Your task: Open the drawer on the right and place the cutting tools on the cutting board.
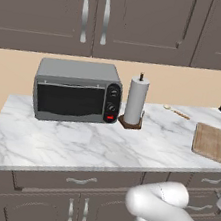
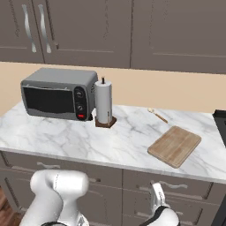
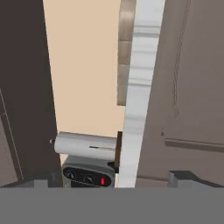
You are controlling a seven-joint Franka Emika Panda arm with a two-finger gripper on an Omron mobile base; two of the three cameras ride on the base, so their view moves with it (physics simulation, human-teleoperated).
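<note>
The cutting board lies flat near the right end of the marble table, its long axis running from the front edge back toward the wall. The claw sits low in front of the cabinets, well below and apart from the board, its dark tips spread wide with nothing between them. One board, one thin wooden stick behind it near the wall, one paper towel roll upright on its stand, one toaster oven at the left. The narrow drawer under the board is closed.
</note>
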